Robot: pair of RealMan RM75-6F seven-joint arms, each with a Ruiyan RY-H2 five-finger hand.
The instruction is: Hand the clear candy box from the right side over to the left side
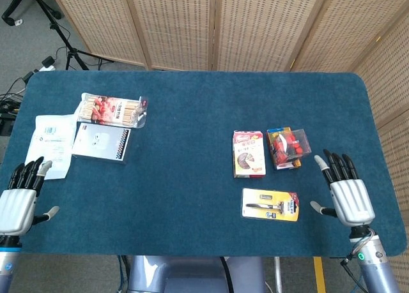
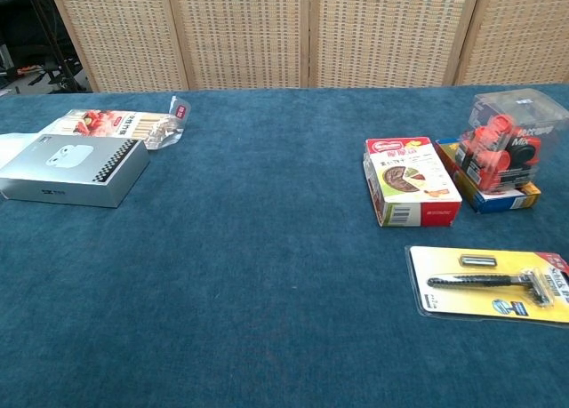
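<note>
The clear candy box (image 1: 294, 143) (image 2: 516, 140), holding red and orange sweets, sits on top of a yellow-blue flat box at the right of the blue table. My right hand (image 1: 345, 195) hovers open, fingers spread, a short way right of and nearer than the candy box, touching nothing. My left hand (image 1: 19, 197) is open at the table's near left edge, beside a white paper sheet. Neither hand shows in the chest view.
A pink snack box (image 1: 248, 154) lies just left of the candy box, a carded razor (image 1: 271, 204) nearer the front. At the left are a silver box (image 1: 101, 142), a snack-stick packet (image 1: 112, 110) and a white sheet (image 1: 52, 143). Wicker screens stand behind the table (image 1: 192, 178).
</note>
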